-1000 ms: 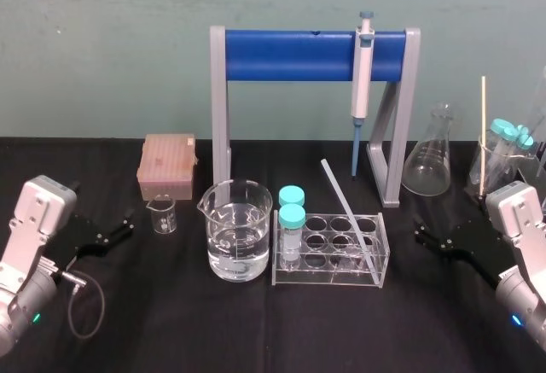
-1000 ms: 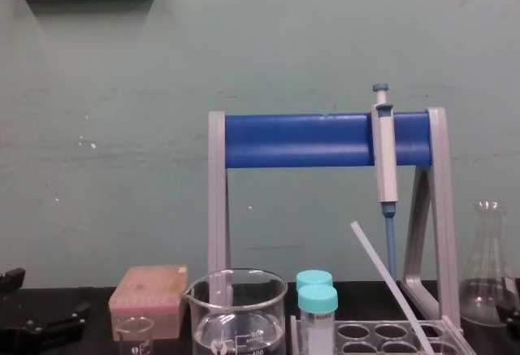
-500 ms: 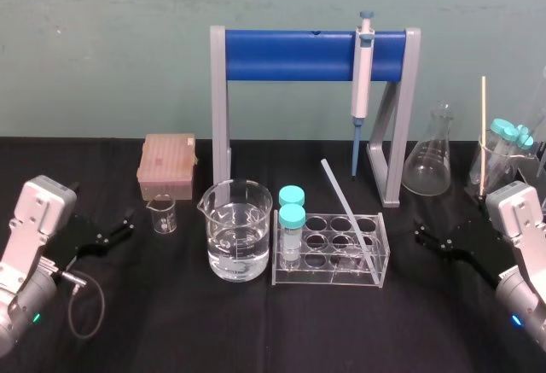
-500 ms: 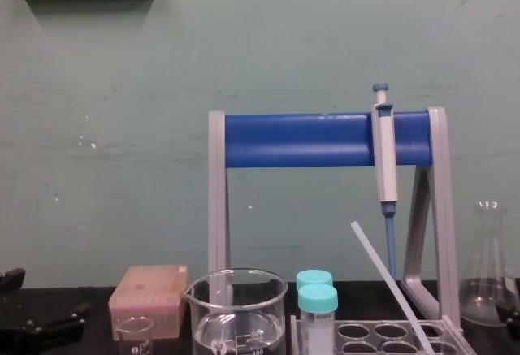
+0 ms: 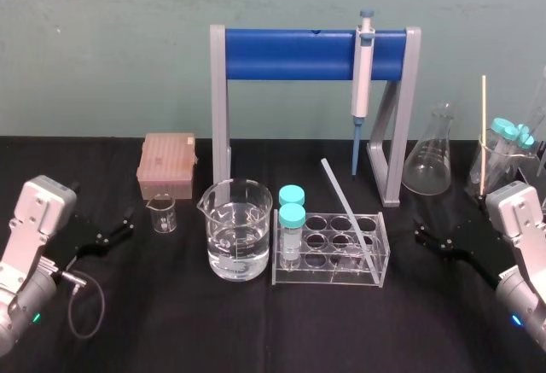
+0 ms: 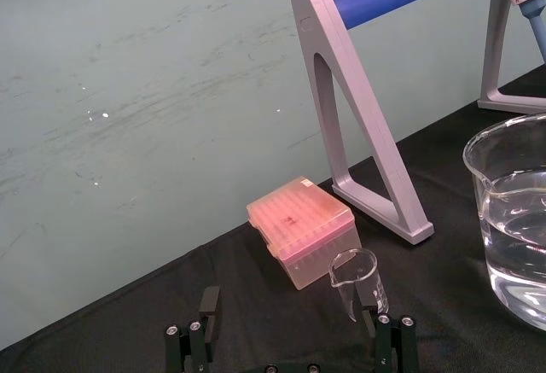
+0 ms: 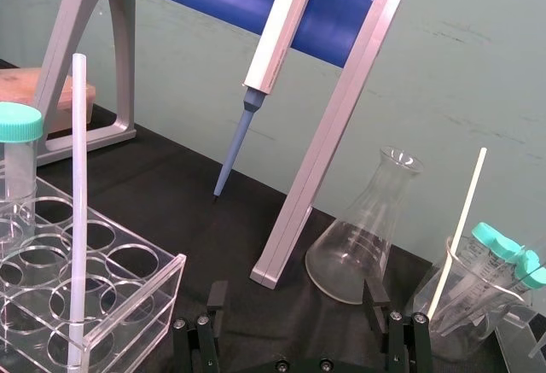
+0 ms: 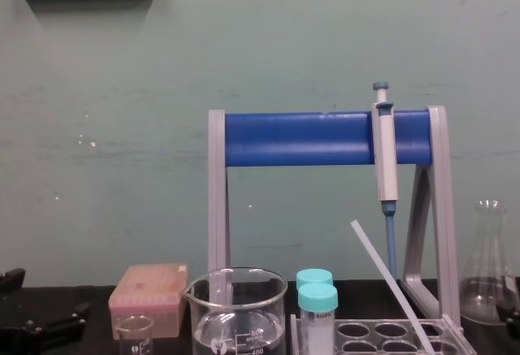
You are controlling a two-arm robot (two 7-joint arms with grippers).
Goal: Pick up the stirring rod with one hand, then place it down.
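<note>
Black surface [image 5: 171, 322], clear rack [image 5: 324, 276] at centre. Stirring rod [image 5: 345, 206] leans tilted in a right-side well. Right end effector [image 5: 429, 238] nearest, released; left end effector [image 5: 118, 230] parked left, released. Risk: a sideways pull could drag the rack or snap the rod.

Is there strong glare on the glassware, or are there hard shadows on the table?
Head view: only small highlights on the beaker and flask; no hard shadows on the black table, where the left gripper and right gripper blend in. Right wrist view: the stirring rod reads plainly against the stand leg and dark table.
</note>
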